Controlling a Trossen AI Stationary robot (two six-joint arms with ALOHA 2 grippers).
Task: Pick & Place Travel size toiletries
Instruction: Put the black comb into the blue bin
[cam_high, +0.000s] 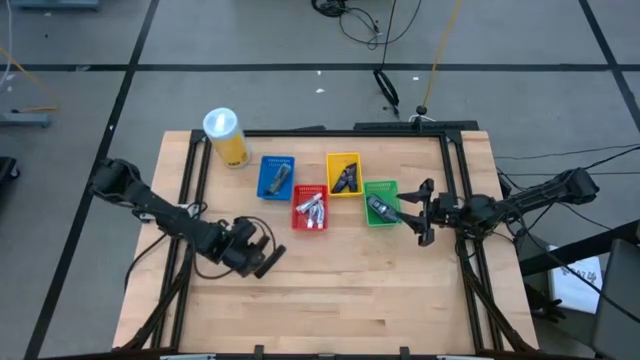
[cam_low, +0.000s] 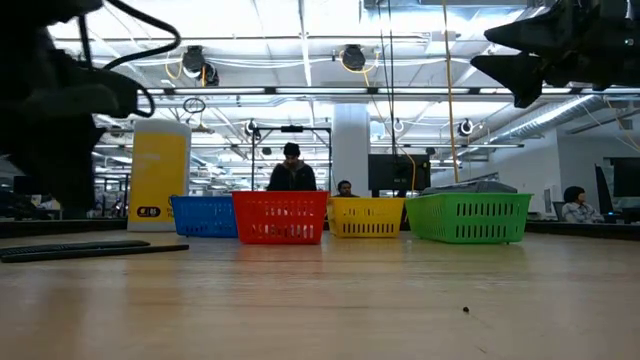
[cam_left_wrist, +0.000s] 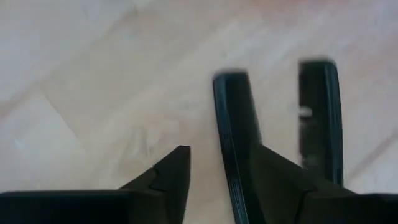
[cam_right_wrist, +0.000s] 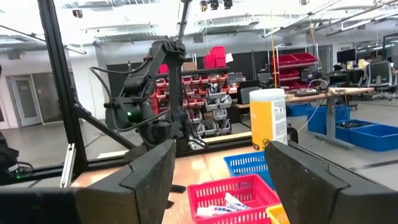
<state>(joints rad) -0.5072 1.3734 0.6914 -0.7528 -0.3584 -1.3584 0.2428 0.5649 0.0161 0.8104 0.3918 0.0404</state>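
The toiletries lie in four small baskets in a row. Silvery-white mini tubes (cam_high: 312, 210) fill the red basket (cam_high: 309, 222) and show in the right wrist view (cam_right_wrist: 231, 203). A dark grey piece (cam_high: 279, 178) is in the blue basket, dark pieces (cam_high: 346, 177) in the yellow one, and a dark packet (cam_high: 378, 207) in the green basket (cam_high: 385, 188). My right gripper (cam_high: 421, 212) hovers open just right of the green basket, raised off the table (cam_low: 545, 45), with its fingers apart (cam_right_wrist: 217, 180). My left gripper (cam_high: 268, 252) is open over two long dark pieces on the wood (cam_left_wrist: 277, 93), nearer the table's near edge than the red basket.
A tall yellow canister with a white lid (cam_high: 225, 135) stands at the far left beside the blue basket (cam_high: 274, 190). A black frame (cam_high: 450, 170) borders the wooden table. Bare wood (cam_high: 340, 290) spreads toward the near edge. People sit in the room behind (cam_low: 291, 170).
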